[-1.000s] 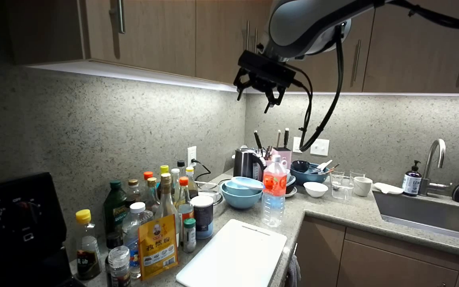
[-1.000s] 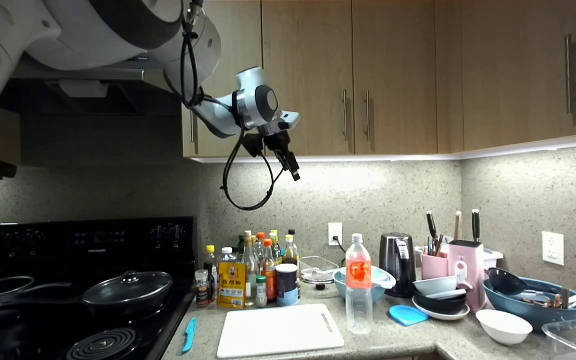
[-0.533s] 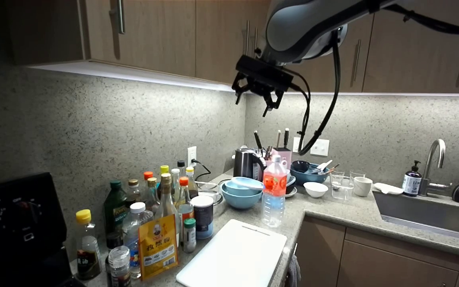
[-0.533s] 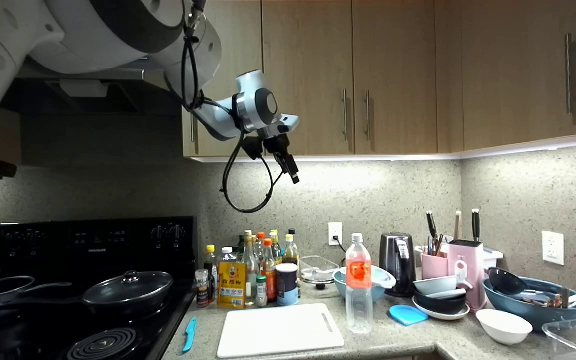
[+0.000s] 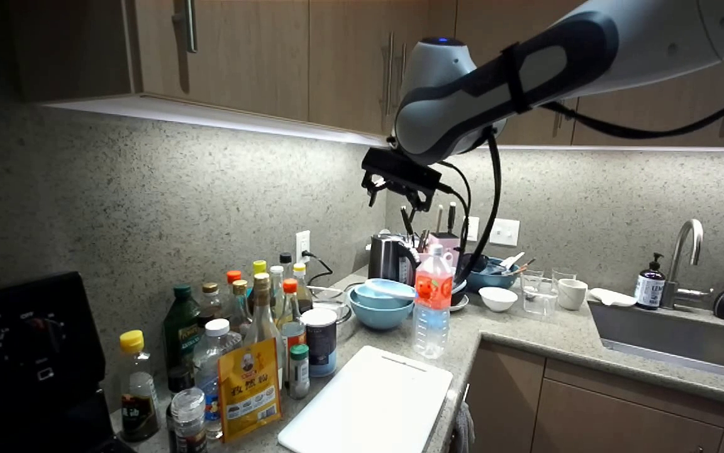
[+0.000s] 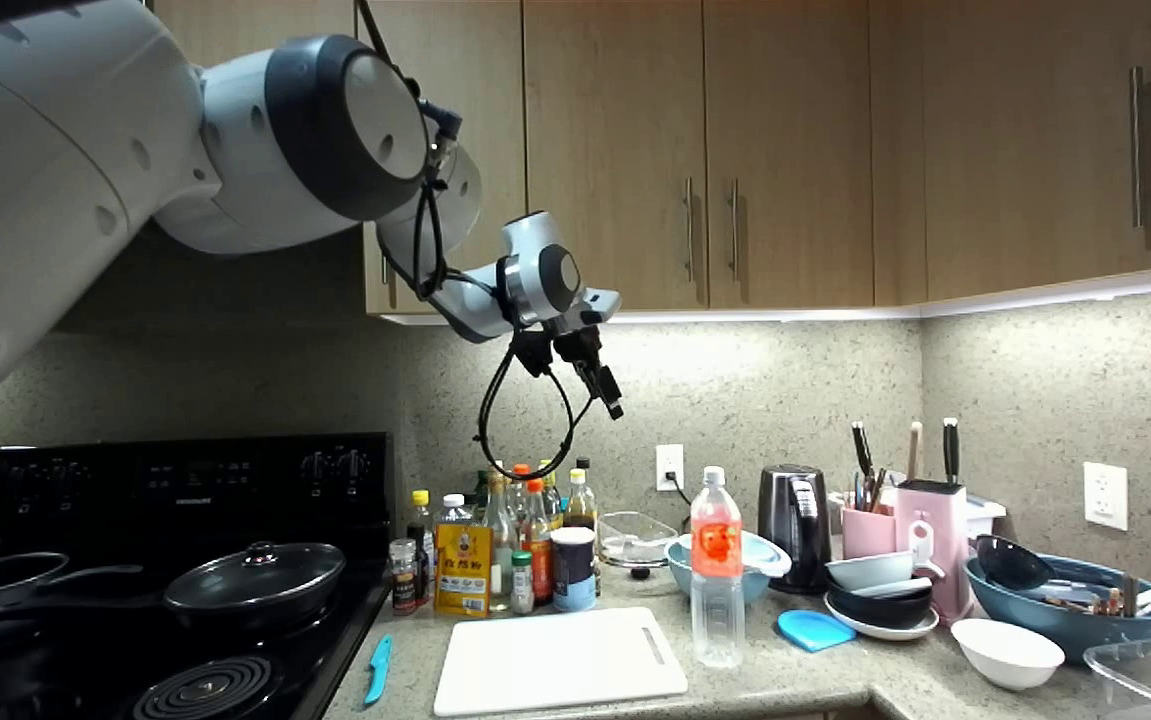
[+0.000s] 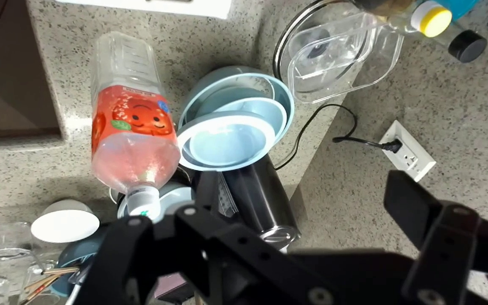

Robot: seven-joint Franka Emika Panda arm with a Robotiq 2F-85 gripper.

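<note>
Wrist view: large blue bowl [image 7: 212,78] with smaller bowls [image 7: 229,145] in it

Wooden cabinets [image 6: 785,160] hang above a speckled wall [image 6: 785,400], brightly lit just below them, behind a speckled countertop [image 6: 785,675].

Jaws spread, the gripper [image 5: 392,205] hangs higher than the upright red-labelled bottle [image 5: 432,303].
</note>
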